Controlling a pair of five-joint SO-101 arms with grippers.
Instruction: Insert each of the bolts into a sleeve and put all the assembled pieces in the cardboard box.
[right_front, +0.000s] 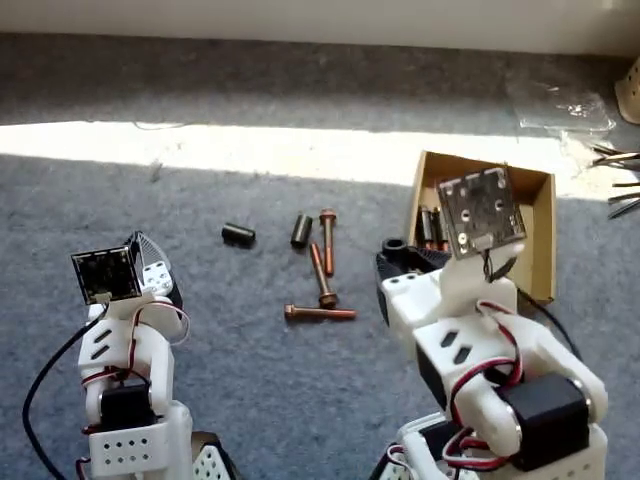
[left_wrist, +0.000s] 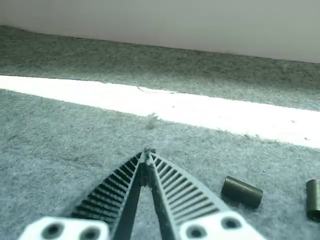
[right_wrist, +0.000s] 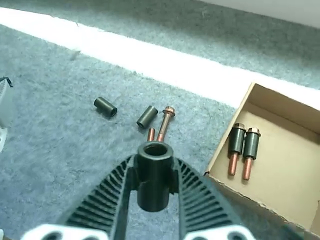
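Right claw (right_wrist: 154, 167): closing its ribbed black fingers around one sleeve (right_wrist: 154, 176) and holding it upright, with the open bore facing up.
Left claw (left_wrist: 146, 154): pressing its fingertips together, carrying nothing, sitting low over the worktop (right_front: 250, 400).
Bolts: three are lying loose between the arms. One (right_front: 320, 313) is lying crosswise with its head pointing toward the left arm. Two (right_front: 321, 275) (right_front: 327, 240) are running roughly away from the arms.
Key relation: the bolts are lying ahead of the held sleeve and toward the left arm's side, nearer the right claw. That claw is occupied, so the left one is probably needing to fetch a bolt.
Spare sleeves: two (right_front: 238, 235) (right_front: 301, 230) are lying on their sides, on the left arm's side of the bolts.
Box (right_front: 540, 200): sitting on the right arm's side, holding two assembled pieces (right_wrist: 236, 145) (right_wrist: 250, 145) side by side.
Materials: the bolts are looking like smooth coppery metal with flanged hex heads. The sleeves are dark, matte, thick-walled tubes. Grey carpet-like pile is covering the worktop, likely keeping round parts from rolling. The box is plain cardboard.
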